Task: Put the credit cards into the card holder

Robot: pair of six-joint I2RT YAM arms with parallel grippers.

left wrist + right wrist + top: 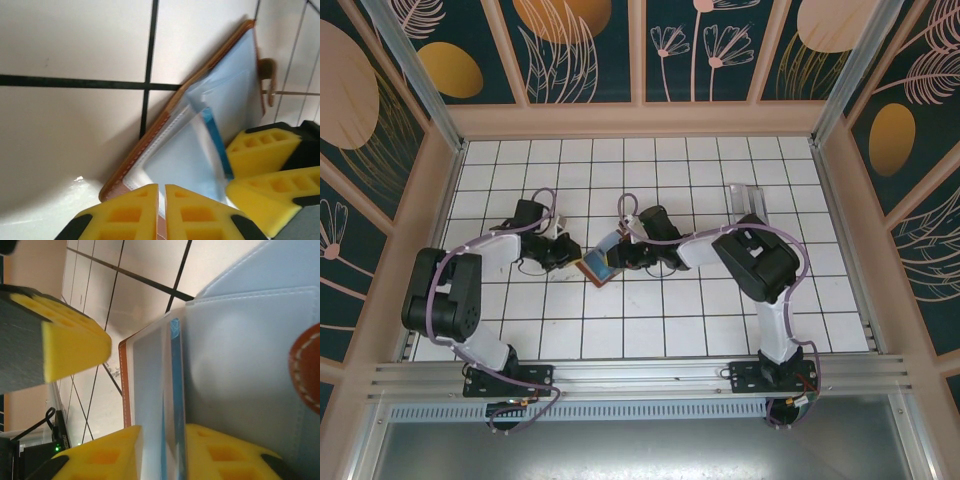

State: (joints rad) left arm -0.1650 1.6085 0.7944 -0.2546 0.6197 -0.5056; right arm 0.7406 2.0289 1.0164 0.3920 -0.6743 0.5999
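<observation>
**Reddish-brown leather-look folding card holder (600, 265) open near mid-bench**

The card holder sits open on the white tiled bench (720, 310), pale blue-grey sleeves showing (its little closing tab (267, 80) sticks out at one edge). A thin pale credit card (170, 390) with a blue stripe stands edge-on against the sleeves, loose between the parted yellow pads (225, 455) of the right hand (162, 440). The left hand (161, 195) is at the holder's brown stitched edge, just beside the right hand.

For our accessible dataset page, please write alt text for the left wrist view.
The left tool is at the edge of the open reddish-brown card holder on white tiles, while the right tool is open around a credit card against its clear sleeves.
</observation>
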